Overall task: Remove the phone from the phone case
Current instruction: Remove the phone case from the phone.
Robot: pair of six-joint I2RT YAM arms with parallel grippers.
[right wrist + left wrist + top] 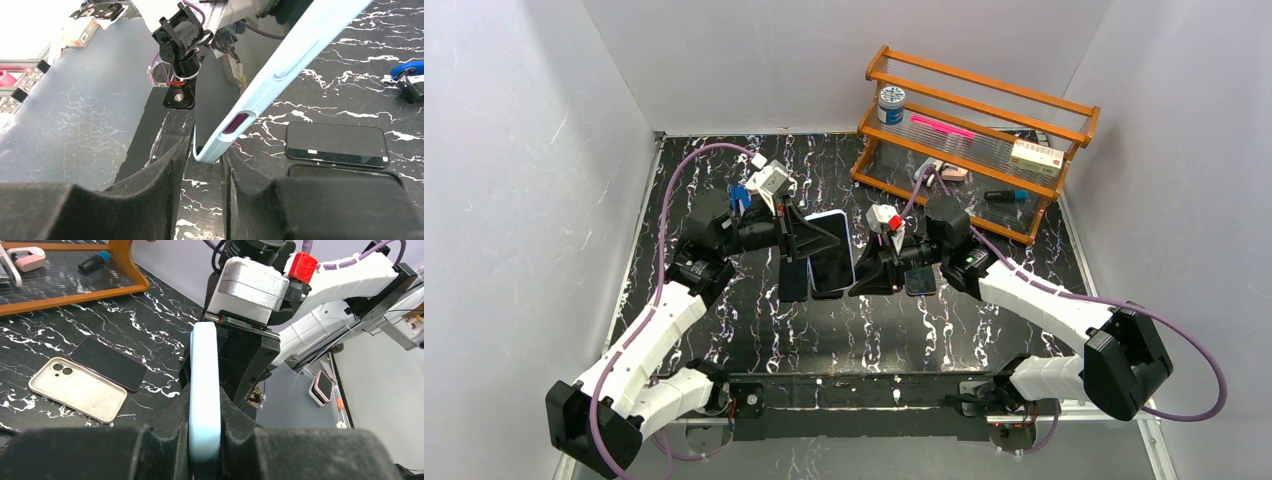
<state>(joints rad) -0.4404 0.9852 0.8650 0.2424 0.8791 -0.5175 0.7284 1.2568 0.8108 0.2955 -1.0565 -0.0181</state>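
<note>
A phone in a light blue case (pixel 831 252) is held up on its edge above the table's middle. My left gripper (pixel 809 240) is shut on it; in the left wrist view the case's edge (pixel 205 390) is pinched between the jaws of that gripper (pixel 205 440). My right gripper (pixel 856 288) is at the lower corner of the case (pixel 212 152). In the right wrist view that corner sits between this gripper's tips (pixel 205 165), which are still closing on it. The dark screen faces the right gripper's left finger.
A bare dark phone (pixel 336 144) and a black case (pixel 345 172) lie on the marble table. A beige case (pixel 77 390) and another dark phone (pixel 107 363) lie beside the right arm. A wooden rack (pixel 974 130) holding small items stands at the back right.
</note>
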